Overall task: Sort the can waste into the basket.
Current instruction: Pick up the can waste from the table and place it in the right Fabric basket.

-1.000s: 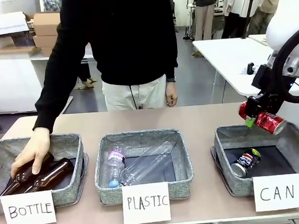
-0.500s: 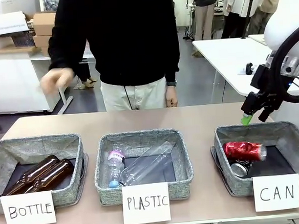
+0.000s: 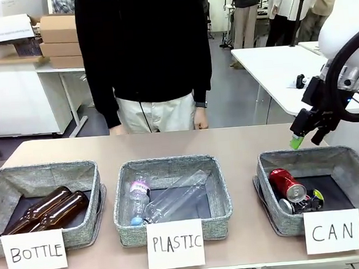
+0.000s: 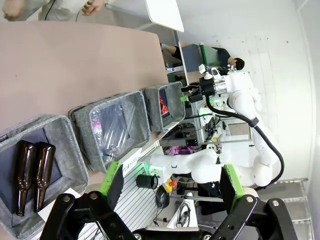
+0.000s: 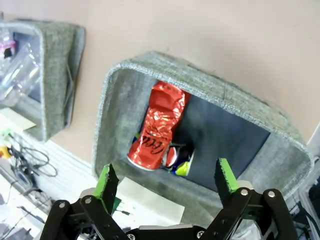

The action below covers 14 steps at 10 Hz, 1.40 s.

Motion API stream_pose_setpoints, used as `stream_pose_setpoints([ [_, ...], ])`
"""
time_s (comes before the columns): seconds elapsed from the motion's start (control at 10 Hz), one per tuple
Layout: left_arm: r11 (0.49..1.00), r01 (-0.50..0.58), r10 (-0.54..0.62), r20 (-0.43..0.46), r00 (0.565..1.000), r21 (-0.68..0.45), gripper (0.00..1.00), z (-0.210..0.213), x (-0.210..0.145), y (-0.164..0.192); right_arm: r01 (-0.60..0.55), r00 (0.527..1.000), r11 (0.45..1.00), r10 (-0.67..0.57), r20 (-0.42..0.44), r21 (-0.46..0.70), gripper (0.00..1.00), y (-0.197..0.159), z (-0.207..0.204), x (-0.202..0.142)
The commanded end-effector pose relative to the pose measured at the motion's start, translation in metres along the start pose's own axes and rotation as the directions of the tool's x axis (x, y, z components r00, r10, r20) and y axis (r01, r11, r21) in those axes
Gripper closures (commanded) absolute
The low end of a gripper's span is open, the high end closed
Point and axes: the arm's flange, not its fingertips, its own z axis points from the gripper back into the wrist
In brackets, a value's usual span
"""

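The grey CAN basket stands at the table's right, behind its handwritten "CAN" sign. A red can lies inside at the left, leaning over the dark blue can. My right gripper hangs open and empty above the basket's far rim. Its wrist view looks down between the open right gripper at the red can, the blue can and the basket. My left gripper is open and empty, high off the table and out of the front view.
The PLASTIC basket in the middle holds clear bottles. The BOTTLE basket at the left holds two brown bottles. A person stands at the far side, arms down. A white table stands behind on the right.
The right gripper opened and the red can fell into the CAN basket, settling on the blue can. The person's hand left the BOTTLE basket and dropped to their side.
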Motion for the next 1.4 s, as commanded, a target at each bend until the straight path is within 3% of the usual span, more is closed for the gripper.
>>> stream_pose_setpoints([
  [0.0, 1.000, -0.001, 0.001, -0.003, 1.000, 0.006, 0.00, 0.000, -0.002, -0.001, -0.012, 0.989, 0.989, -0.009, 0.147, 0.144, 0.00, -0.003, 0.011, 0.009],
  [0.1, 1.000, -0.001, 0.001, -0.003, 1.000, 0.006, 0.00, 0.000, -0.002, -0.001, 0.000, 1.000, 1.000, 0.000, 0.000, 0.000, 0.00, 0.000, 0.000, 0.000],
  [0.2, 1.000, -0.001, 0.001, -0.003, 1.000, 0.006, 0.00, 0.000, -0.002, -0.001, 0.004, 0.995, 0.948, -0.036, 0.096, 0.317, 0.00, 0.004, 0.020, 0.010],
  [0.3, 1.000, -0.001, 0.001, -0.003, 1.000, 0.006, 0.00, 0.000, -0.002, -0.001, -0.119, 0.988, 0.856, 0.050, 0.148, 0.503, 0.00, 0.009, 0.038, 0.019],
  [0.4, 1.000, -0.001, 0.001, -0.003, 1.000, 0.006, 0.00, 0.000, -0.002, -0.001, -0.243, 0.966, 0.703, 0.113, 0.232, 0.669, 0.00, 0.016, 0.061, 0.034],
  [0.5, 1.000, -0.001, 0.001, -0.003, 1.000, 0.006, 0.00, 0.000, -0.002, -0.001, -0.486, 0.867, 0.487, 0.163, 0.471, 0.726, 0.00, 0.014, 0.077, 0.040],
  [0.6, 1.000, -0.001, 0.001, -0.003, 1.000, 0.006, 0.00, 0.000, -0.002, -0.001, -0.565, 0.805, 0.380, 0.057, 0.591, 0.733, 0.00, 0.009, 0.085, 0.043],
  [0.7, 1.000, -0.001, 0.001, -0.003, 1.000, 0.006, 0.00, 0.000, -0.002, -0.001, -0.566, 0.763, 0.373, -0.101, 0.639, 0.735, 0.00, 0.007, 0.086, 0.041],
  [0.8, 1.000, -0.001, 0.001, -0.003, 1.000, 0.006, 0.00, 0.000, -0.002, -0.001, -0.453, 0.747, 0.410, -0.310, 0.588, 0.792, 0.00, 0.014, 0.082, 0.041],
  [0.9, 1.000, -0.001, 0.001, -0.003, 1.000, 0.006, 0.00, 0.000, -0.002, -0.001, -0.362, 0.658, 0.497, -0.463, 0.594, 0.789, 0.00, 0.030, 0.074, 0.039],
  [1.0, 1.000, -0.001, 0.001, -0.003, 1.000, 0.006, 0.00, 0.000, -0.002, -0.001, -0.381, 0.841, 0.604, -0.088, 0.534, 0.700, 0.00, 0.014, 0.103, 0.043],
  [1.3, 1.000, -0.001, 0.001, -0.003, 1.000, 0.006, 0.00, 0.000, -0.002, -0.001, -0.381, 0.841, 0.604, -0.088, 0.534, 0.700, 0.00, 0.014, 0.103, 0.043],
])
